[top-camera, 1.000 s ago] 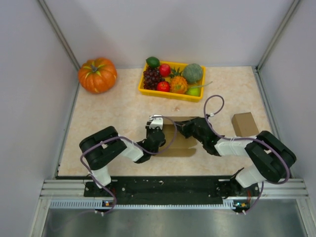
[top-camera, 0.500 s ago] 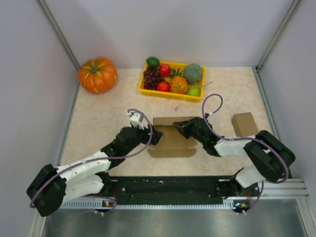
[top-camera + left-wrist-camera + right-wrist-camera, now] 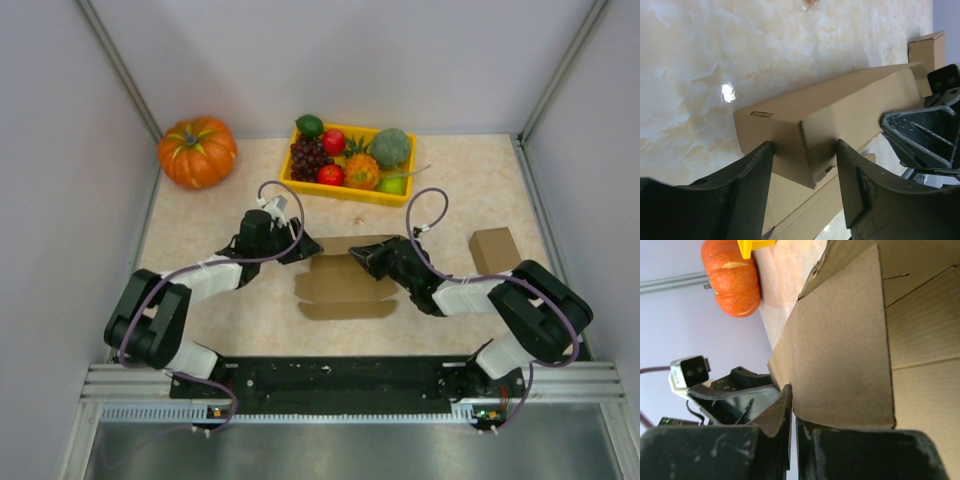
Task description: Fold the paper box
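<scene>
The paper box (image 3: 345, 285) is lying near the middle of the tabletop (image 3: 200, 230), partly formed: one wall is standing up at its 12 o'clock edge while the other panels are lying flat.

It is thin brown cardboard, so I judge that it is light, quite stiff across a panel, and bending easily only along the pressed crease lines. It will slide on the smooth tabletop if one side is pushed alone, and a hard pinch in the middle of a panel may dent it. The better places to hold are the free edge of a flap or the corner of a raised wall, close to a crease.

The left fingers (image 3: 303, 246) are reaching in from 9 o'clock. They are spread wide and are standing on both sides of the wall's corner without pressing it. The right fingers (image 3: 360, 258), coming from 3 o'clock, are closed almost completely, with the edge of a flap pinched between them.

The overhead view is giving the whole layout: a pumpkin (image 3: 197, 151) at 10 o'clock, a yellow tray (image 3: 345, 192) of toy fruit at 12 o'clock, and a small closed cardboard box (image 3: 495, 250) at 3 o'clock. However, it is not showing how wide either pair of fingers is. The left wrist view is showing that gap and a small slot in the wall. The right wrist view is showing the pinch on the flap clearly.
</scene>
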{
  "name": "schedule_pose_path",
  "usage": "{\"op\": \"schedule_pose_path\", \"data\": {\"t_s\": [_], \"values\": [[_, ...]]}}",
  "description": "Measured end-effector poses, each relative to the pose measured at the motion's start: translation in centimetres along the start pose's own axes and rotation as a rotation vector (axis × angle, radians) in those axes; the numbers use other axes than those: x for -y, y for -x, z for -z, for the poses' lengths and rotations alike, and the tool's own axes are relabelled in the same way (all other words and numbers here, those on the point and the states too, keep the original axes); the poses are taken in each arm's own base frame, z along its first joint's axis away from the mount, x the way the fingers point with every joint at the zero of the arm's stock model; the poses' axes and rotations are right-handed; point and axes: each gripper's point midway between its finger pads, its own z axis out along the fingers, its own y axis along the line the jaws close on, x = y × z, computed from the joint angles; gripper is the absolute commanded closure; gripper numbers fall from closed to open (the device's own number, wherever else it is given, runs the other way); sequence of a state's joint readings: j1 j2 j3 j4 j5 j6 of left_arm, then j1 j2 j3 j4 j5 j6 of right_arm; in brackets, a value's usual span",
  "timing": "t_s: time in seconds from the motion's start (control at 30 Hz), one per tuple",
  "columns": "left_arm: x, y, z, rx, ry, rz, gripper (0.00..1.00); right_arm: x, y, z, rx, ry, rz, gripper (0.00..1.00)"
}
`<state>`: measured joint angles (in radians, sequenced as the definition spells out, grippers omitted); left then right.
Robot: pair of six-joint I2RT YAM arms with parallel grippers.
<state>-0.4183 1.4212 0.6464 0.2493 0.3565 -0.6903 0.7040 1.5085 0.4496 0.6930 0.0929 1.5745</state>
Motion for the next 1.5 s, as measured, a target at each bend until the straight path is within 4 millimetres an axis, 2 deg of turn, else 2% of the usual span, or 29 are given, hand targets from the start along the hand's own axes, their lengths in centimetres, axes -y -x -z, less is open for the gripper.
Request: {"op": "schedule_pose_path", "data": {"t_s": [0.1, 0.17, 0.23, 0.27, 0.3, 0.33, 0.37, 0.4, 0.43, 0.5, 0.6, 0.73, 0.8, 0.83, 0.9, 0.97, 1.0, 1.03, 1.1, 1.2, 1.33, 1.4, 1.47, 1.5], "values": [[-0.6, -1.1, -1.3, -0.045, -0.021, 0.036, 0.65, 0.4, 0.1, -0.1, 0.005, -0.014, 0.011, 1.0], [-0.5, -1.0, -1.6, -0.045, -0.041, 0.044, 0.68, 0.7, 0.3, -0.2, 0.013, -0.021, 0.017, 1.0], [-0.5, -1.2, -1.7, -0.039, -0.051, 0.047, 0.66, 1.0, 0.3, -0.2, 0.012, -0.028, 0.034, 0.91], [-0.6, -1.2, -1.6, -0.033, -0.055, 0.046, 0.64, 1.1, 0.2, -0.2, 0.009, -0.036, 0.049, 0.72], [-0.6, -1.3, -1.6, -0.029, -0.058, 0.044, 0.63, 1.3, 0.1, -0.3, 0.003, -0.045, 0.078, 0.6], [-0.6, -1.2, -1.6, -0.026, -0.059, 0.043, 0.62, 1.4, -0.1, -0.3, -0.014, -0.053, 0.115, 0.52], [-0.7, -1.2, -1.6, -0.023, -0.059, 0.04, 0.62, 2.0, -0.4, -0.2, -0.043, -0.079, 0.163, 0.38], [-0.7, -1.2, -1.6, -0.022, -0.059, 0.036, 0.6, 2.6, -0.7, 0.0, -0.071, -0.107, 0.217, 0.29], [-0.8, -1.1, -1.6, -0.019, -0.057, 0.032, 0.57, 3.2, -1.1, 0.4, -0.116, -0.147, 0.302, 0.26], [-0.9, -1.0, -1.6, -0.015, -0.052, 0.011, 0.56, 3.4, -1.3, 1.4, -0.195, -0.2, 0.467, 0.24], [-1.0, -0.9, -1.4, -0.012, -0.044, -0.021, 0.52, 1.1, 0.2, 4.0, -0.272, -0.208, 0.693, 0.23], [-1.3, -0.9, -1.2, -0.02, -0.028, -0.052, 0.46, -2.0, 5.4, 8.7, -0.197, -0.226, 0.898, 0.24], [-1.5, -0.8, -0.9, -0.023, -0.018, -0.061, 0.42, -2.7, 7.9, 10.2, -0.145, -0.242, 0.942, 0.27], [-1.7, -0.8, -0.8, -0.024, -0.014, -0.064, 0.41, -2.7, 8.8, 10.4, -0.132, -0.246, 0.944, 0.32], [-2.0, -0.6, -0.6, -0.028, -0.007, -0.069, 0.36, -2.4, 11.5, 10.5, -0.113, -0.252, 0.908, 0.34], [-2.1, -0.6, -0.4, -0.042, -0.002, -0.077, 0.33, -0.7, 13.8, 10.2, -0.122, -0.292, 0.846, 0.36], [-2.1, -0.6, -0.2, -0.045, -0.001, -0.085, 0.3, 0.2, 14.3, 10.0, -0.141, -0.315, 0.82, 0.37], [-2.0, -0.5, 0.2, -0.046, 0.003, -0.097, 0.29, 1.0, 14.2, 9.9, -0.171, -0.328, 0.801, 0.36], [-1.6, -0.2, 1.2, -0.037, 0.007, -0.131, 0.27, 1.4, 13.2, 10.0, -0.22, -0.318, 0.797, 0.33], [-0.7, 0.9, 2.3, -0.004, -0.001, -0.18, 0.26, 0.1, 11.8, 10.6, -0.215, -0.287, 0.875, 0.3], [0.5, 2.1, 2.0, -0.012, -0.019, -0.199, 0.28, -2.0, 8.4, 10.7, -0.237, -0.233, 0.994, 0.28], [0.5, 2.3, 1.5, -0.021, -0.025, -0.195, 0.34, -2.4, 7.0, 10.0, -0.269, -0.214, 1.006, 0.3], [0.1, 1.8, 1.0, -0.04, -0.021, -0.18, 0.35, -2.0, 7.1, 8.6, -0.293, -0.248, 0.981, 0.31], [-0.5, 1.1, 0.6, -0.068, -0.014, -0.167, 0.32, -1.2, 7.5, 6.4, -0.314, -0.301, 0.944, 0.29]]}}
